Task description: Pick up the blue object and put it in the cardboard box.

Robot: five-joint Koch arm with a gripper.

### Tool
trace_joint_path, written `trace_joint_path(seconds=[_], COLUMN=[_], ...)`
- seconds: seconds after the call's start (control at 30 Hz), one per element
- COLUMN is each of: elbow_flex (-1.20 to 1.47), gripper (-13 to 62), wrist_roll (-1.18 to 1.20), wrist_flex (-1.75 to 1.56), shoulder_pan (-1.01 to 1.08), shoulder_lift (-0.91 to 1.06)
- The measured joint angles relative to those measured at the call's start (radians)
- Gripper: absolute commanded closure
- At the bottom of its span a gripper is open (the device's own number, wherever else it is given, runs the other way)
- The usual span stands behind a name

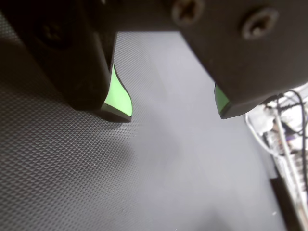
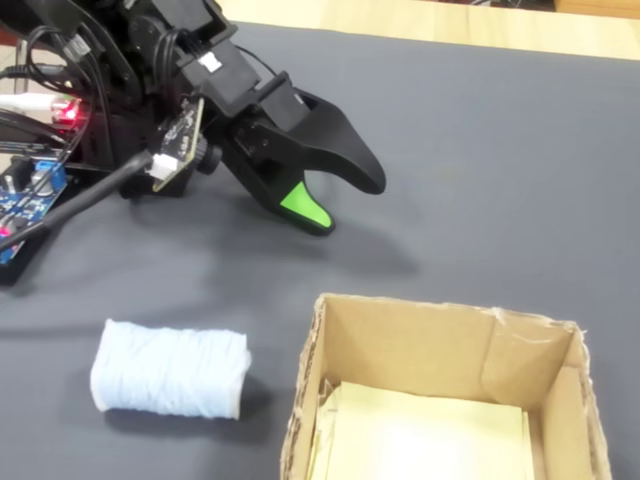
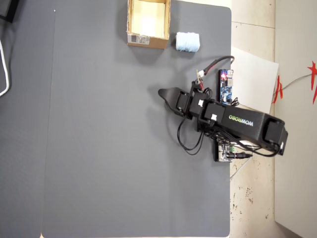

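Note:
The blue object [image 2: 170, 370] is a pale blue roll lying on its side on the dark mat, just left of the cardboard box [image 2: 420, 345] in the fixed view. From overhead the blue object [image 3: 188, 41] lies right of the box [image 3: 146, 40], at the mat's top edge. My gripper [image 2: 345, 205] hovers low over the mat, apart from both. It is open, and its green pads [image 2: 303, 208] hold nothing. In the wrist view the gripper [image 1: 171, 110] shows only bare mat between its fingertips [image 1: 119, 103]. The overhead view places the gripper [image 3: 163, 94] well below the box and roll.
A dark blue circuit board [image 3: 226, 87] with a red light sits beside the arm's base, with cables [image 3: 190, 144] trailing on the mat. White paper [image 3: 255, 74] lies off the mat's right edge. Wires [image 1: 284, 130] show at the wrist view's right.

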Motion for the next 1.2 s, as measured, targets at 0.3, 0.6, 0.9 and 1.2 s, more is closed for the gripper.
trace_joint_path(seconds=[0.3,0.6,0.9,1.2], elbow_flex=[-0.054,-0.195,-0.454,-0.752], gripper=[16.5,16.4,16.4,16.5], wrist_roll=[-0.037,-0.114,-0.279,-0.405], wrist_flex=[0.11,0.376,0.703,0.891], shoulder_pan=[0.028,0.114,0.233,0.377], shoulder_lift=[0.0,-0.011,-0.115,-0.249])
